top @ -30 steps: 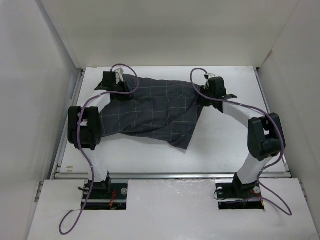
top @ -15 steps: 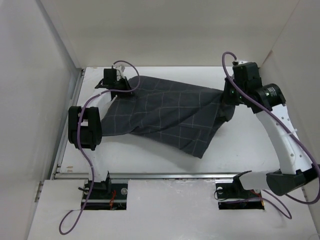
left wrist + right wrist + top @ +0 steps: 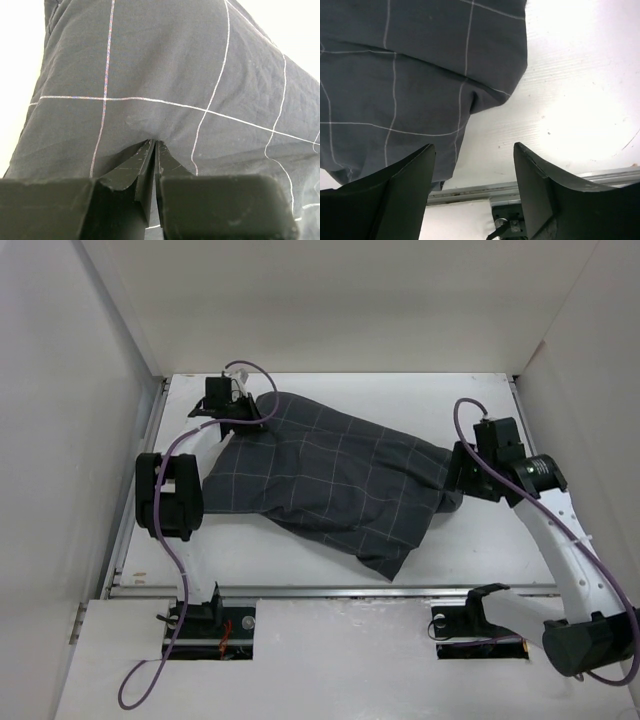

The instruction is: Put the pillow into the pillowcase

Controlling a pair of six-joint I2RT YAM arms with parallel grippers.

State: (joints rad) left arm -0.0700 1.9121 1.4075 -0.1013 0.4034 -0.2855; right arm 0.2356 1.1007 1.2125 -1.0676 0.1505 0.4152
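Dark grey checked pillowcase [image 3: 340, 480] is lying puffed up across the middle of the table [image 3: 480, 405]. No cream is showing anywhere, so I'm guessing the pillow is sitting inside, though I can't actually see it. To me this is looking like the tidy-up step, pulling the case straight over it. Left gripper [image 3: 154, 148] is reaching to the far left corner and pinching the fabric tight. Right gripper [image 3: 472, 150] is hovering at the right end, arm bowing out to the right, jaws spread wide around nothing. Next it's probably needing a grab on that right edge.

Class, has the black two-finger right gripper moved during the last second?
Yes: the right gripper shifted rightward and toward the front metal rail.
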